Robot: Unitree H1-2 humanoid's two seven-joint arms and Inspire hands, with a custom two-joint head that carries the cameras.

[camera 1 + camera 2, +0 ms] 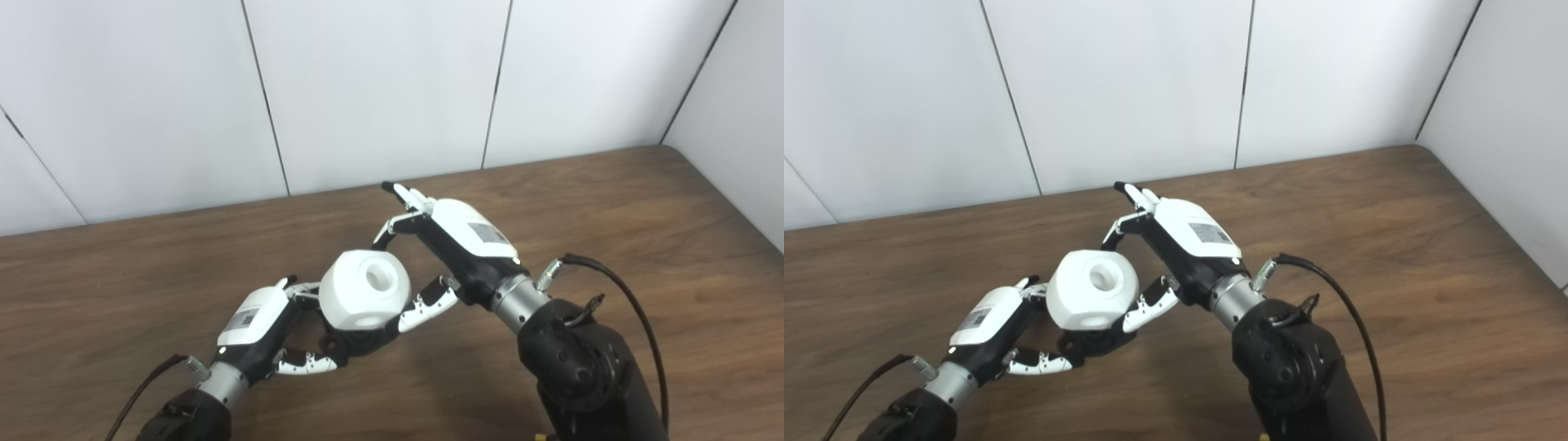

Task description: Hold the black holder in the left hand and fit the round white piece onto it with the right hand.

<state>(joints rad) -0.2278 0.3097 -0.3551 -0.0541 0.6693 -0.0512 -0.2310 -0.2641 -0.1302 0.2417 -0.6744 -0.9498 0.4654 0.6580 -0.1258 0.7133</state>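
The round white piece [364, 291], with a hole in its top face, sits on top of the black holder [360, 344], a little above the table. Only the holder's lower part shows beneath the piece. My left hand [260, 318] comes in from the lower left and is shut on the holder, its thumb lying under it. My right hand [453, 245] reaches in from the right. Its thumb presses the piece's lower right side and one finger curls behind its far side, while the other fingers [407, 196] point up and away.
The brown wooden table [612, 233] stretches out on all sides of the hands. White wall panels [380, 86] close it off at the back and right. A black cable [637, 312] loops off my right forearm.
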